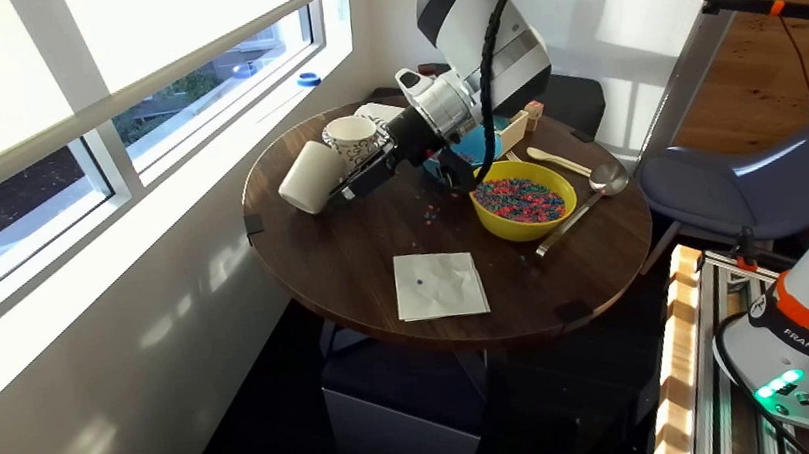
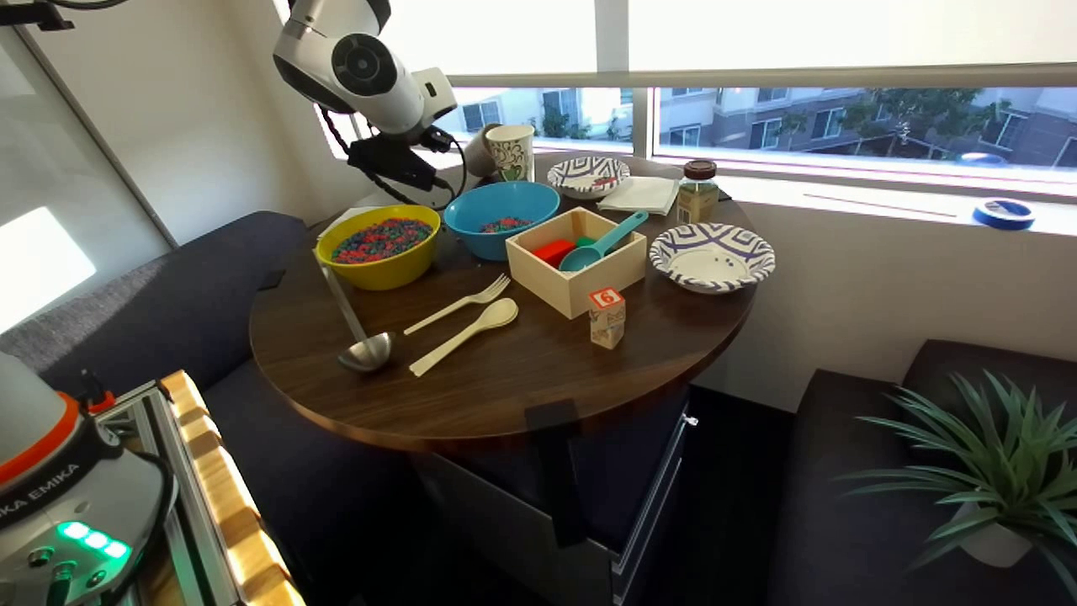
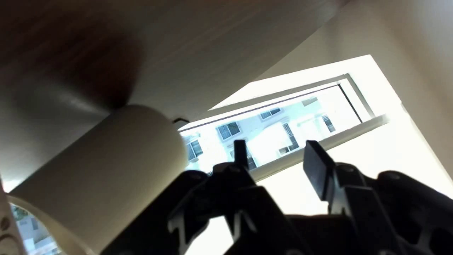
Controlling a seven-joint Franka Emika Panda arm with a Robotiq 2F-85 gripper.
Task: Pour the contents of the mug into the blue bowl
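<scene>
Your jaws stand partly spread, gripping nothing, probably to leave the white mug (image 1: 310, 178) tilted just beside them; whether the patterned cup (image 2: 515, 160) props it can't be told. Farther along the counter (image 1: 335, 267), the blue bowl (image 2: 495, 244) holds beads (image 2: 506, 225), presumably catching the pour.

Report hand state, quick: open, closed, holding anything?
Hand: open, holding nothing; the tilted white mug is beside it, not between its fingers.
</scene>
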